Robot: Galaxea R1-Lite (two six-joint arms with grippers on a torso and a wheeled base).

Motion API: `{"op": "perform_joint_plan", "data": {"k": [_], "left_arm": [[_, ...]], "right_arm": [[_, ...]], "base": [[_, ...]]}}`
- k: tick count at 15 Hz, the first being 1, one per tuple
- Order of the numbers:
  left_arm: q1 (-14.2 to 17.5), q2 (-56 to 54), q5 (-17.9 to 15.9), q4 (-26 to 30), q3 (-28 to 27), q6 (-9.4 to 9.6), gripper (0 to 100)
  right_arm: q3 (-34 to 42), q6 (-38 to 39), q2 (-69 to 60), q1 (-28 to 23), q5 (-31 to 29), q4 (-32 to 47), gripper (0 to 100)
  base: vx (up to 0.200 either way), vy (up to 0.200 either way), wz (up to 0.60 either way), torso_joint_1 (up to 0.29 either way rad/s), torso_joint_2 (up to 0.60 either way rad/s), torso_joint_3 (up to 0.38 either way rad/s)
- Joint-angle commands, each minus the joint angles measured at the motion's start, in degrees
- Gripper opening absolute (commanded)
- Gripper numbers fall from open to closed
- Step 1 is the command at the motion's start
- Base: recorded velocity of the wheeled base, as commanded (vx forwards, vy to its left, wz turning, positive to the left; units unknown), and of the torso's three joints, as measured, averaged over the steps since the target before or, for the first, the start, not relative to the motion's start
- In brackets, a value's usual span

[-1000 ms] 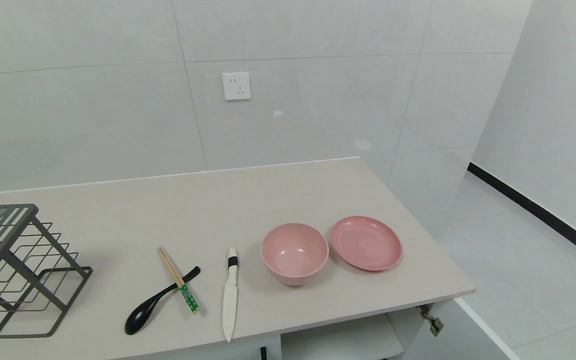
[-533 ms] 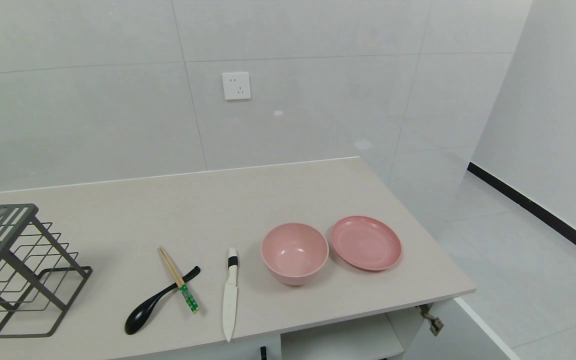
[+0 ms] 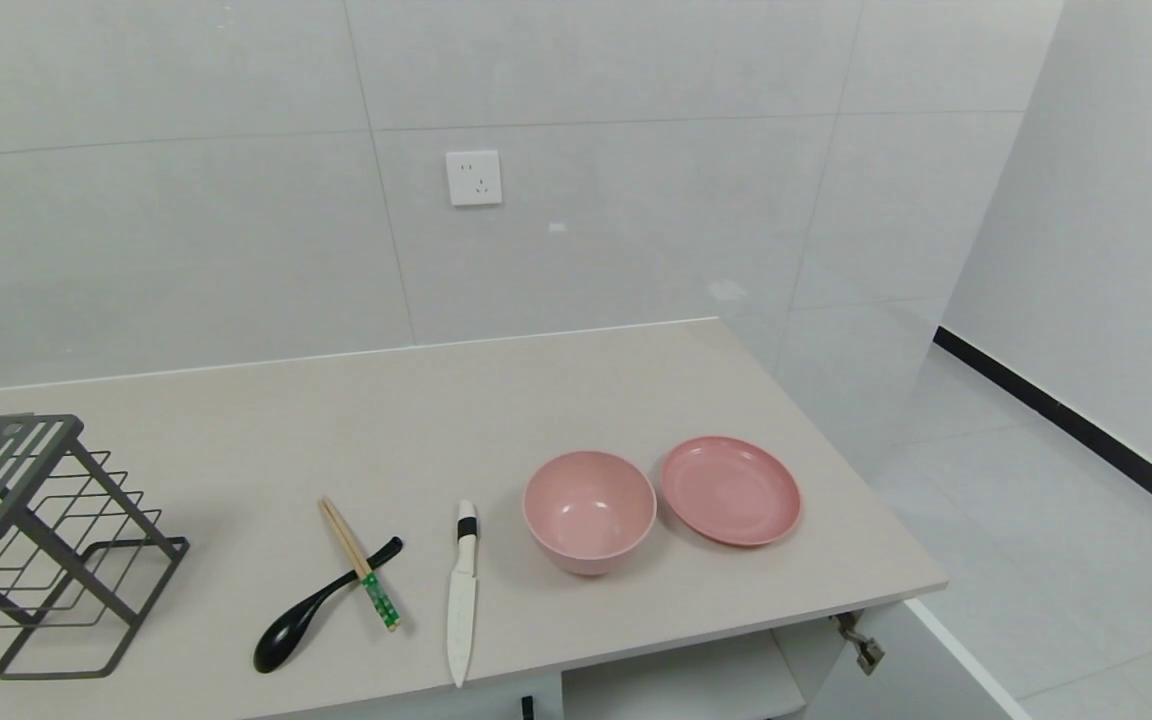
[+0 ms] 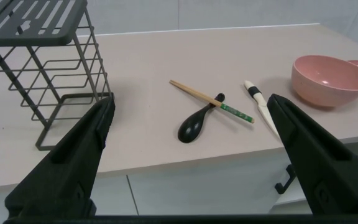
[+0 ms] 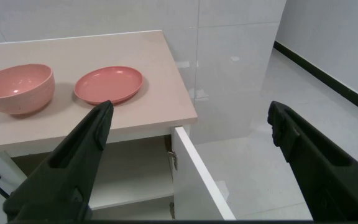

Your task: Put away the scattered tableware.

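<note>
"Where did the tableware lie?"

"Along the near edge of the counter. The chopsticks lay across the handle of the black spoon, with the white knife just to their right. Then came the pink bowl, and the pink plate just beside it. A wire rack stood far left."

"And the grippers?"

"The left gripper and the right gripper hung on the counter's near side, jaws spread wide, holding nothing."

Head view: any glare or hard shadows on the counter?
Head view: no glare on the counter, soft shadows beside the bowl and rack, faint sheen on the wall tile. Left wrist view: faint shadow under the spoon.
</note>
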Motion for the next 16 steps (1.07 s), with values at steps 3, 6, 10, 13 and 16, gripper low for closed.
{"op": "perform_joint_plan", "data": {"k": [3, 6, 10, 13, 16], "left_arm": [[0.0, 0.1, 0.0, 0.1, 0.0, 0.09, 100], [0.0, 0.1, -0.1, 0.0, 0.0, 0.09, 100], [0.0, 0.1, -0.2, 0.0, 0.0, 0.09, 100], [0.0, 0.1, -0.2, 0.0, 0.0, 0.18, 100], [0.0, 0.1, -0.2, 0.0, 0.0, 0.18, 100]], "right_arm": [[0.0, 0.0, 0.1, 0.0, 0.1, 0.0, 100], [0.0, 0.1, 0.1, 0.0, 0.1, -0.1, 100], [0.0, 0.1, 0.0, 0.0, 0.1, 0.0, 100], [0.0, 0.0, 0.0, 0.0, 0.1, 0.0, 100], [0.0, 0.2, 0.1, 0.0, 0.1, 0.0, 100]], "base": [[0.000, 0.000, 0.00, 0.000, 0.00, 0.000], [0.000, 0.000, 0.00, 0.068, -0.01, 0.062], [0.000, 0.000, 0.00, 0.244, -0.03, 0.193], [0.000, 0.000, 0.00, 0.054, -0.01, 0.042], [0.000, 0.000, 0.00, 0.000, 0.00, 0.000]]}}
